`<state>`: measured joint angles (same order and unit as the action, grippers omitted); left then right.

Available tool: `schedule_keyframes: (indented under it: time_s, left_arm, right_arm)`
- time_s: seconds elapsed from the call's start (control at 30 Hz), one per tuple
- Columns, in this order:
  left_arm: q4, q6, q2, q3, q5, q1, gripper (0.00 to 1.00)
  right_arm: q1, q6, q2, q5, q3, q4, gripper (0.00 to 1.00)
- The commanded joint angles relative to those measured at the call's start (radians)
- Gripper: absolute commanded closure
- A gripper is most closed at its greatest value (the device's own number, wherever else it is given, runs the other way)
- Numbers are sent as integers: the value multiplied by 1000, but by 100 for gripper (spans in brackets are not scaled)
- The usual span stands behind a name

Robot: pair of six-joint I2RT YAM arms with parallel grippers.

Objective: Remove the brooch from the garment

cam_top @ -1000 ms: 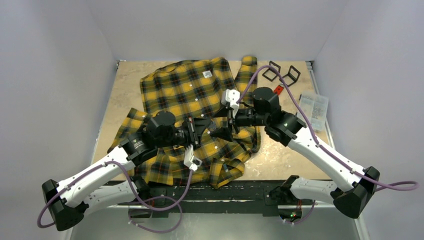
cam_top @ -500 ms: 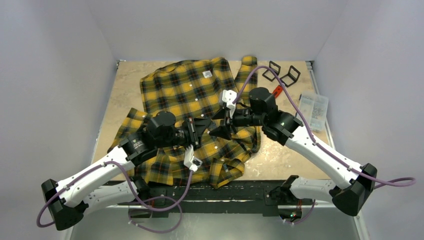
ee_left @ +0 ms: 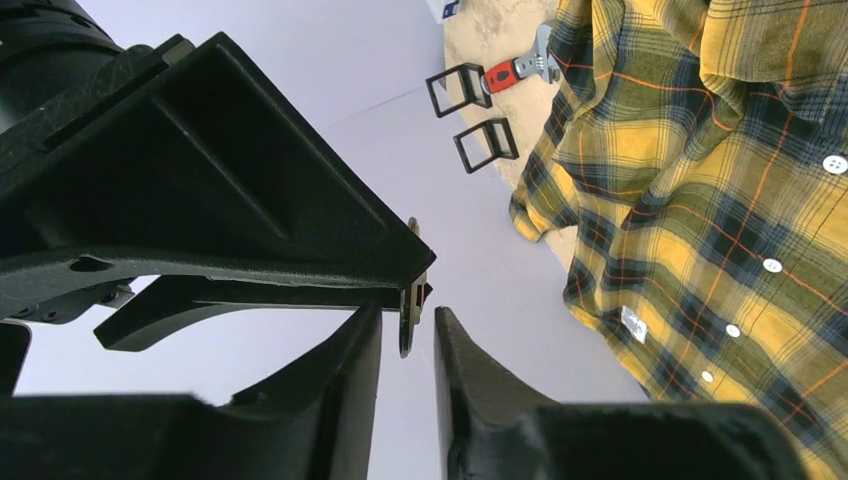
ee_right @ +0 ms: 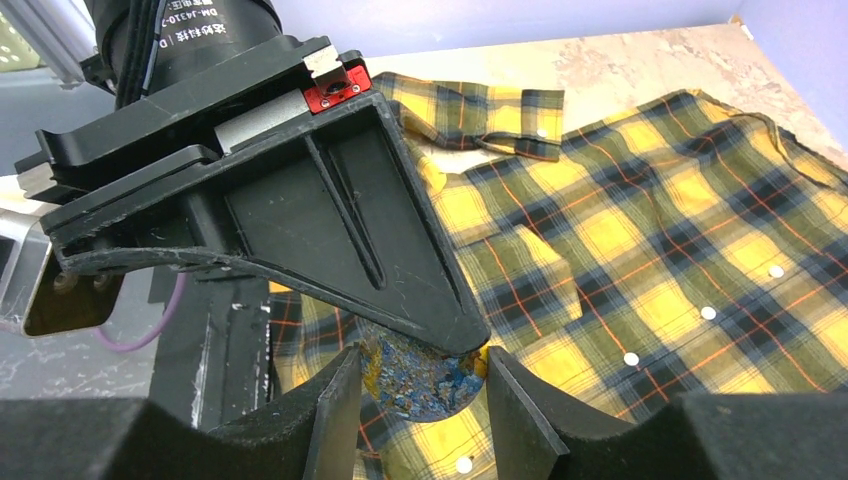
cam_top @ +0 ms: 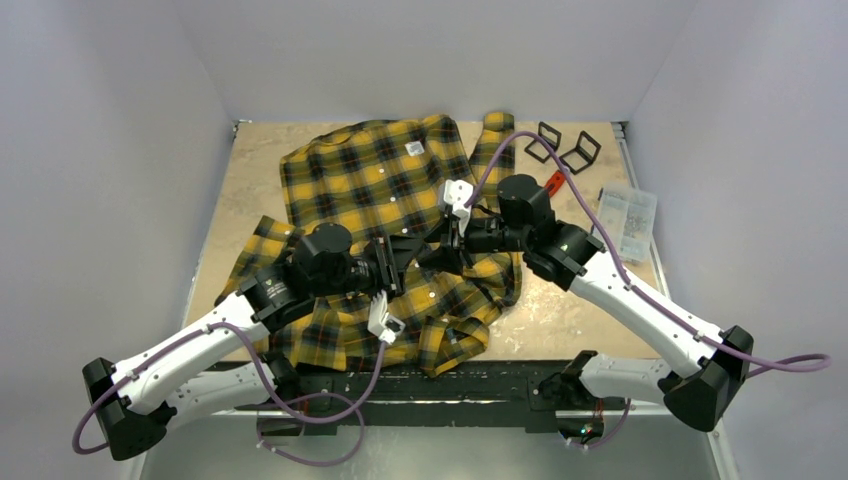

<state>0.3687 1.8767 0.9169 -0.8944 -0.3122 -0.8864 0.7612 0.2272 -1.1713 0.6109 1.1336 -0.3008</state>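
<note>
Right gripper: its two fingers bracket the rim of the brooch and touch it on both sides in the right wrist view, so the disc is pinched between them. Left gripper: fingers narrowly apart, one on each side of the brooch, which shows edge-on in the left wrist view with a sliver of pale wall visible on either side of it. In the right wrist view one left finger covers the upper part of the disc. Both grippers meet tip to tip above the middle of the table. The garment, a yellow and black plaid shirt with thin red lines, lies spread on the table below them, reaching from the far centre to the near edge. The brooch is held up off the fabric. A clear packet of small parts lies near the right edge, well apart from the shirt. Two black square frames stand at the far right, with a red-handled tool just beside them. A small white label sits near the far hem. White buttons run along the placket. The brooch face is round and mottled blue and yellow.
</note>
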Motion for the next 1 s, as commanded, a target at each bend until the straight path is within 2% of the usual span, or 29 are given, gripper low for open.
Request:
schedule_keyframes:
  time_s: [0.0, 0.2, 0.3, 0.4, 0.53, 0.63, 0.8, 0.97]
  left_arm:
    - [-9, -35, -16, -18, 7, -5, 71]
    - [-13, -126, -32, 5, 79, -2, 50]
    - [5, -249, -40, -1, 117, 24, 46]
    - [38, -436, -51, -2, 102, 128, 40]
    - [45, -641, -65, 6, 107, 270, 38]
    - [74, -825, -52, -38, 114, 332, 38]
    - [99, -1018, -19, -97, 147, 356, 38]
    - [128, -1097, -29, -107, 155, 358, 38]
  right_arm:
    - [7, -49, 13, 16, 22, 34, 65]
    - [-9, -71, 18, 2, 10, 24, 67]
    - [-79, -109, -2, 25, 23, 8, 67]
    - [-192, -138, -59, 58, 63, -26, 68]
    - [-342, -120, -171, 37, 141, -94, 68]
    - [-460, -124, -265, -17, 211, -137, 68]
    - [-620, -186, -396, -190, 304, -118, 69]
    - [-747, -266, -540, -289, 382, -93, 70]
